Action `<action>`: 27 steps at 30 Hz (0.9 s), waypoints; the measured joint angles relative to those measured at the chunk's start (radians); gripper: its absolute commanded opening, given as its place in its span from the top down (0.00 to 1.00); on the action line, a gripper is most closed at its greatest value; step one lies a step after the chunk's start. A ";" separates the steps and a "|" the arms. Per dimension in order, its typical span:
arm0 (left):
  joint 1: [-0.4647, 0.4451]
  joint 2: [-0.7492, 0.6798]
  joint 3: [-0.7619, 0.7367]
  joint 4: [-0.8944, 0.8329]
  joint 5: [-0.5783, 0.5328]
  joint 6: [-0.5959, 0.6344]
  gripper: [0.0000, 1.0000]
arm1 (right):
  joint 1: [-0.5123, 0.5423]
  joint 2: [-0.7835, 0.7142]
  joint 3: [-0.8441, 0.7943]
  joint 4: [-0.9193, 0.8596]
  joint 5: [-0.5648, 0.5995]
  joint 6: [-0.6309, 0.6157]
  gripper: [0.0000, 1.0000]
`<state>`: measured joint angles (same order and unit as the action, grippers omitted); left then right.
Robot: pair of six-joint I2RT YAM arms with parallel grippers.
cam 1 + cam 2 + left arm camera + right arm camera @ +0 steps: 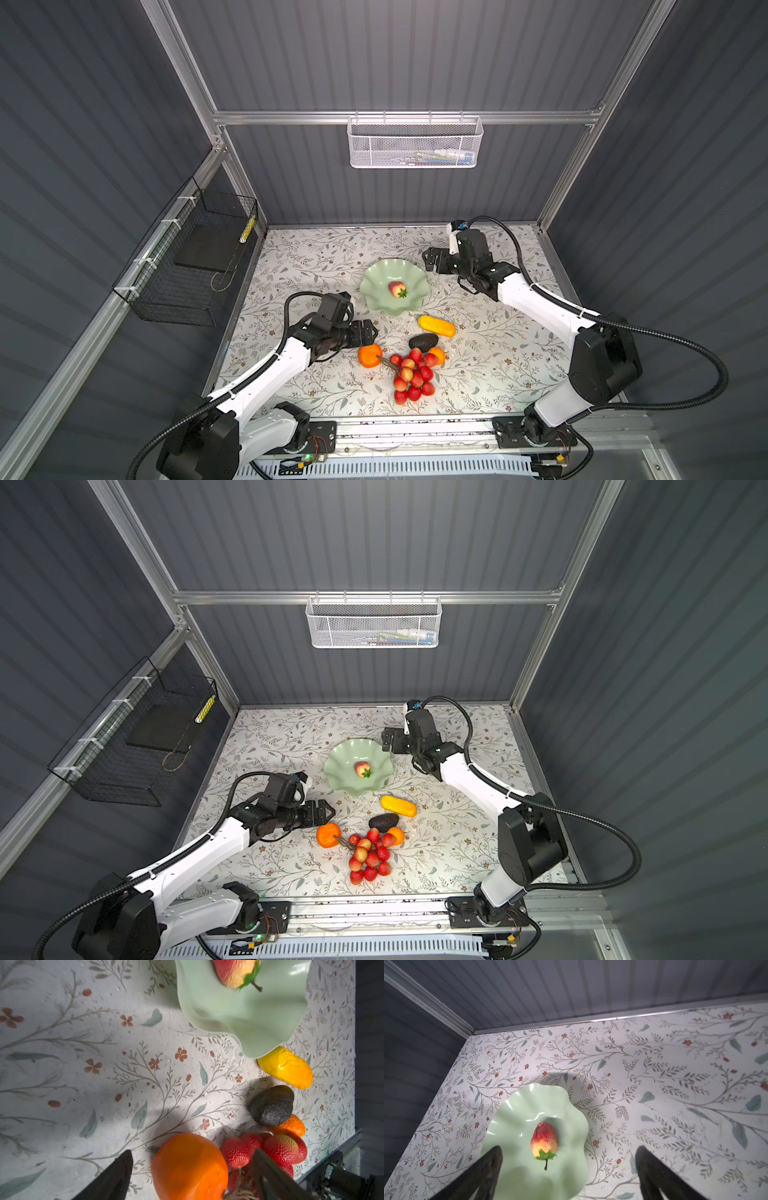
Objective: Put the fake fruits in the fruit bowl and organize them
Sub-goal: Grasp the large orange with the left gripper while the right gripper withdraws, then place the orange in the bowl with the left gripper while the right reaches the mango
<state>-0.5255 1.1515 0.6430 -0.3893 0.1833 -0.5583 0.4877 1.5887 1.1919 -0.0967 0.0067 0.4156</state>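
DESK: What does the frame show?

ROBOT: My right gripper [427, 258] hangs beside the far rim of the pale mint-green glossy fruit bowl with the wavy edge [376, 300]. Its fingers [483, 1172] are spread wide and hold nothing. One red-and-yellow fake strawberry [397, 289] lies on its side in the middle of the bowl.

DESK: And the left?

ROBOT: My left gripper [371, 326] sits low over the floral-print tabletop [316, 266]. Its fingers [116, 1176] are also spread and pinch nothing. In the left wrist view the big glossy orange [369, 355] lies between them, touching neither.

DESK: The tally?

ROBOT: One in, five out, all on the near side of the bowl. The yellow oblong cob-like piece [436, 326] lies just beside the rim, with the dark pebbled avocado [423, 342] next to it. The smaller orange [438, 354] is tucked beside the avocado. The bunch of small red berries on a brown stem [413, 376] sprawls between the two oranges.

DESK: Next?

ROBOT: My guess is the big orange, since my left fingers bracket it. Arranging comes later, and round pieces may roll in so shallow a bowl.
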 measured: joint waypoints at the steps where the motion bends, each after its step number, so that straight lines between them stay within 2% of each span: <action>1: -0.011 0.019 0.001 0.000 -0.004 0.000 0.09 | -0.004 -0.004 -0.011 0.000 -0.003 0.003 0.01; 7: -0.094 0.121 0.024 -0.013 -0.032 -0.005 0.11 | -0.021 -0.034 -0.043 0.008 -0.013 0.015 0.01; 13: -0.135 0.178 0.037 -0.014 -0.033 -0.023 0.37 | -0.031 -0.038 -0.048 0.024 -0.027 0.023 0.01; 15: -0.136 0.180 0.039 -0.016 -0.034 -0.026 0.42 | -0.034 -0.038 -0.049 0.026 -0.030 0.023 0.01; 21: -0.137 0.148 0.069 -0.100 -0.106 -0.012 0.46 | -0.038 -0.039 -0.053 0.030 -0.034 0.026 0.01; 27: -0.125 0.080 0.254 -0.243 -0.266 0.085 0.45 | -0.054 -0.045 -0.056 0.021 -0.038 0.021 0.01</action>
<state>-0.6502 1.2316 0.8967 -0.6327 -0.0822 -0.4728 0.4339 1.5436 1.1358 -0.0753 -0.0315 0.4370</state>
